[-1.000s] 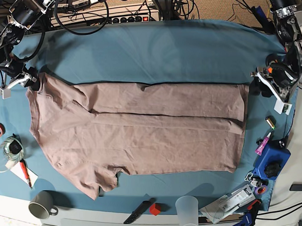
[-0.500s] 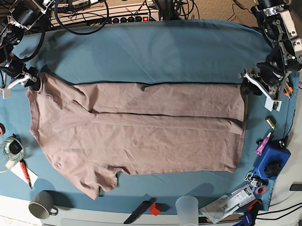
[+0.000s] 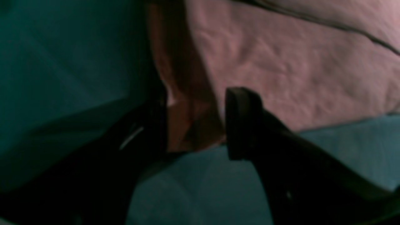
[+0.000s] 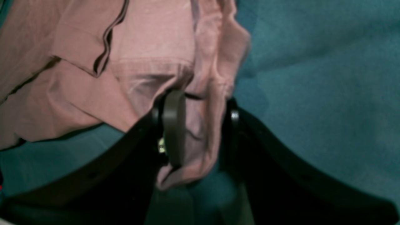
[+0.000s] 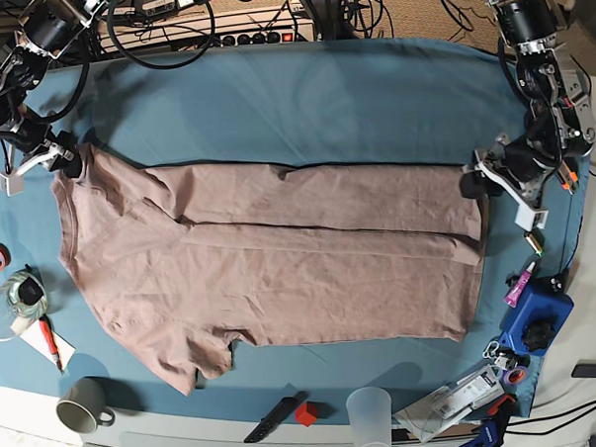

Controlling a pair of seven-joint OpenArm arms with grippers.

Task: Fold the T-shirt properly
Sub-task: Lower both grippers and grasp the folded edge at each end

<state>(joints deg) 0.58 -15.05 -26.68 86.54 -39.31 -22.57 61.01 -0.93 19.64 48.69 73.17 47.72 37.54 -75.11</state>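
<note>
Several items, mug (image 5: 83,404), cup (image 5: 370,411), flank T-shirt (image 5: 280,259).

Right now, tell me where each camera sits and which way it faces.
Base: overhead, looking down on the T-shirt spread on the blue table cloth; both arms show.
Left wrist: on the left end effector, facing the shirt's corner between its jaws.
Right wrist: on the right end effector, facing bunched fabric gripped between its fingers.
Shared: all three see the T-shirt and the cloth; base also shows both end effectors at the shirt's ends.
</note>
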